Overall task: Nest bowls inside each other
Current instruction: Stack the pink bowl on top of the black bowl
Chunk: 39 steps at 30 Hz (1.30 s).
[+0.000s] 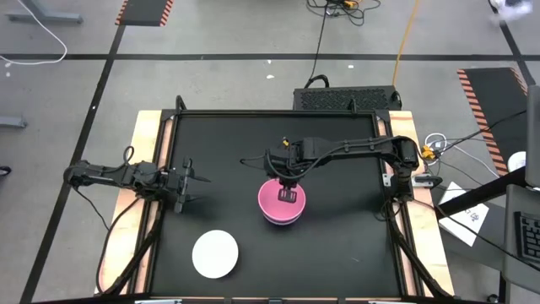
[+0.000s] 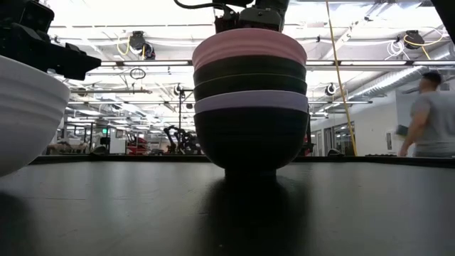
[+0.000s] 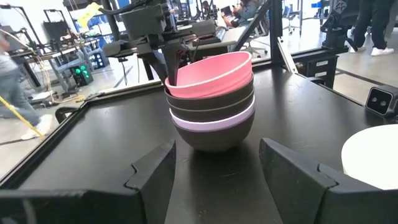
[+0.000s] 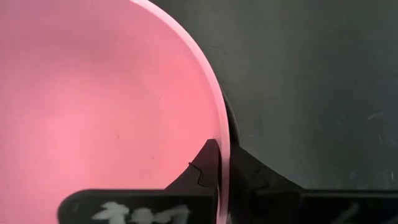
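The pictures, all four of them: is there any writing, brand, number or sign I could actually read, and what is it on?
No text can be read.
White marks on the right gripper, by the pink bowl: too blurred to read.
Printed paper sheet beside the table: too small to read.

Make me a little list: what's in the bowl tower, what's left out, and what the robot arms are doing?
tower: pink bowl on top, black bowls and a lavender bowl beneath, nested
left out: white bowl, alone on the table
right gripper: fingers pinching the pink bowl's rim
left gripper: open, waiting near the table's left edge
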{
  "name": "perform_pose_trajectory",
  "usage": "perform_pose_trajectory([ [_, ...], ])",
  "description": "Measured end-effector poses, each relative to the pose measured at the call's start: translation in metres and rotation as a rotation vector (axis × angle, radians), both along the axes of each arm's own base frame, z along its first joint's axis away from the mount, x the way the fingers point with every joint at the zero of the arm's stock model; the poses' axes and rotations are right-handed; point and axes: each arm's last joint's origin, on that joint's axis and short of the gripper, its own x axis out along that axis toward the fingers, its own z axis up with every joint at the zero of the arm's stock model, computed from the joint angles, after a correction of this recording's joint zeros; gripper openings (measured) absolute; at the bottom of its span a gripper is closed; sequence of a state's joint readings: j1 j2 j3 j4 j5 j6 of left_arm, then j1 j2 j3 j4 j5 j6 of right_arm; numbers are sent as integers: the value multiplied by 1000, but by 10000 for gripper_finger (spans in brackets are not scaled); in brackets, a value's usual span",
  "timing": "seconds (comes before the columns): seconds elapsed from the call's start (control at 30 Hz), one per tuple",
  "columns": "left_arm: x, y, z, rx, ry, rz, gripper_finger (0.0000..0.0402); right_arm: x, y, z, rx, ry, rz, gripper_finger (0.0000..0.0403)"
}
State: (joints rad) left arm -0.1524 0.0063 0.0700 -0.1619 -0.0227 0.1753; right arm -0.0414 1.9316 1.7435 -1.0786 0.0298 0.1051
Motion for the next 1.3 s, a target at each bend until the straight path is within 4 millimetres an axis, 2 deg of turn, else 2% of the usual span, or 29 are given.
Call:
perform_pose_trajectory([
  [0.27,0,0,0,0,0,0,234,-1,0,1,-2,0,-3,0],
  [0.57,0,0,0,1,0,0,234,-8,-1,16,-43,-35,-14,0],
  [1.3,0,0,0,-1,1,-6,234,-6,1,15,57,-45,-1,0],
])
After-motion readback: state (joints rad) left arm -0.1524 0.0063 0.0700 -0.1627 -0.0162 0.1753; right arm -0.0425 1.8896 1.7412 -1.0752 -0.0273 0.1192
